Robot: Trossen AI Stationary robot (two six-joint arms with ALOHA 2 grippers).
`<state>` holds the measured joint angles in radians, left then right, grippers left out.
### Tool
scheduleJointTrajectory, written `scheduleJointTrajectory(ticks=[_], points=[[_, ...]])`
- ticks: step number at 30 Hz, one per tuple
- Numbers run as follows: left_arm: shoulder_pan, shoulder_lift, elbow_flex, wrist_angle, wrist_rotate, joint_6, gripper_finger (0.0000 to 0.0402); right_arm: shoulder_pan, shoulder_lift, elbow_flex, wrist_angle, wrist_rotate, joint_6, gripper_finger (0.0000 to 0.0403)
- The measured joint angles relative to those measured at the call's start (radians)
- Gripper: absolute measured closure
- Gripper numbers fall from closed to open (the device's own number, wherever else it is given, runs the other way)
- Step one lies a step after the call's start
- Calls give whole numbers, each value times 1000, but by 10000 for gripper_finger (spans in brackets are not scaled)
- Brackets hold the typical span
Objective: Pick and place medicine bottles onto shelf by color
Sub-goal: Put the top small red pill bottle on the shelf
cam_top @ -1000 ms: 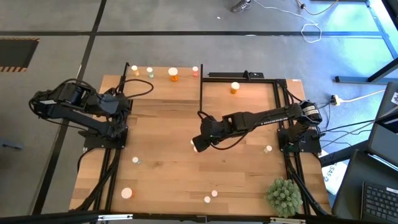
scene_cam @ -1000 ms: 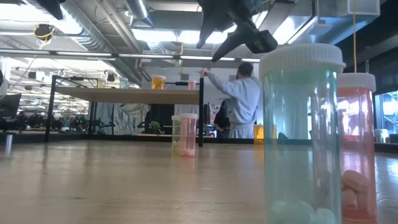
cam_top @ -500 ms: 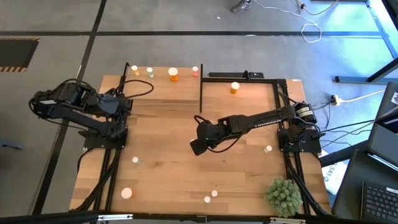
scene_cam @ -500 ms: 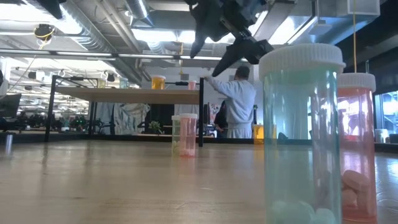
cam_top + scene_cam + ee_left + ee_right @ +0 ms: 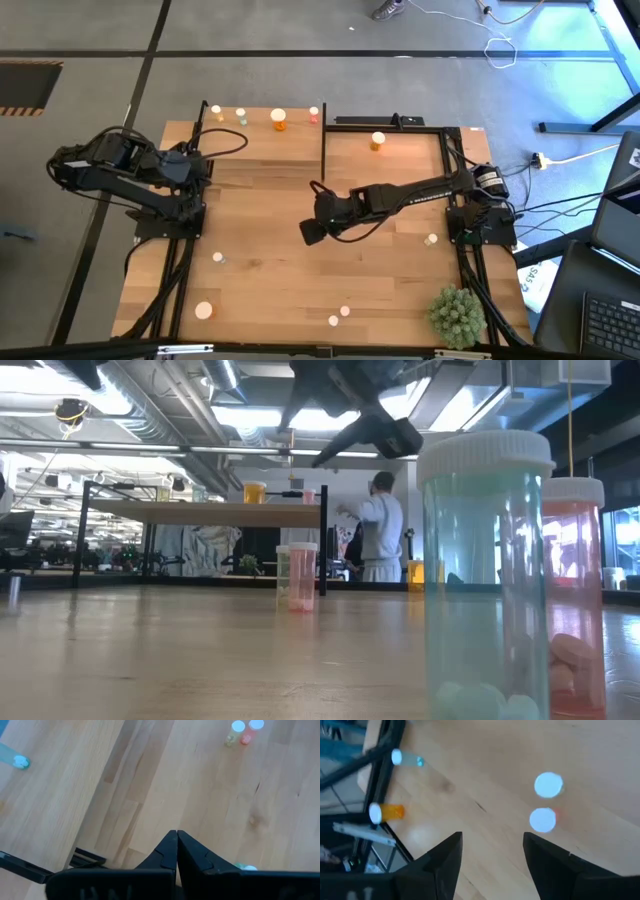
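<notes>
High view: bench [image 5: 270, 270] carries scattered medicine bottles [image 5: 339, 316]; shelf [image 5: 262, 125] at far edge holds four. Right jaws [image 5: 311, 232] parted and empty, mid-bench. Left jaws [image 5: 176, 851] pressed together, empty, parked by the bench's left side.

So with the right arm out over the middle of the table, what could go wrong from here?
1. The right end effector is open and empty; the two bottles ahead of it stand side by side, so closing on one might tip the other.
2. The black post stands close behind the arm; a lift toward the shelf could clip it.
</notes>
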<state>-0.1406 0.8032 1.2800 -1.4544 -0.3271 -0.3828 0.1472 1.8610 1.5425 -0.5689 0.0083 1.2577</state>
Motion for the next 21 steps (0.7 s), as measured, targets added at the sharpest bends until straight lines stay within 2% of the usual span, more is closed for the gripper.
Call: scheduleJointTrajectory(ticks=[4, 7, 12, 14, 18, 21], points=[[0, 0, 0, 0, 0, 1, 401, -2, 0, 59, -46, 93, -3, 191], [0, 0, 0, 0, 0, 1, 401, 2, 0, 141, -176, 151, -18, 191], [0, 0, 0, 0, 0, 1, 401, 7, 21, 284, -357, 167, -38, 191], [0, 0, 0, -1, 0, 1, 401, 9, 55, 339, -427, 144, -33, 191], [0, 0, 0, -1, -1, 1, 401, 9, 168, 485, -580, 22, -32, 191], [0, 0, 0, -1, -1, 1, 401, 10, 261, 603, -716, 1, -31, 191]])
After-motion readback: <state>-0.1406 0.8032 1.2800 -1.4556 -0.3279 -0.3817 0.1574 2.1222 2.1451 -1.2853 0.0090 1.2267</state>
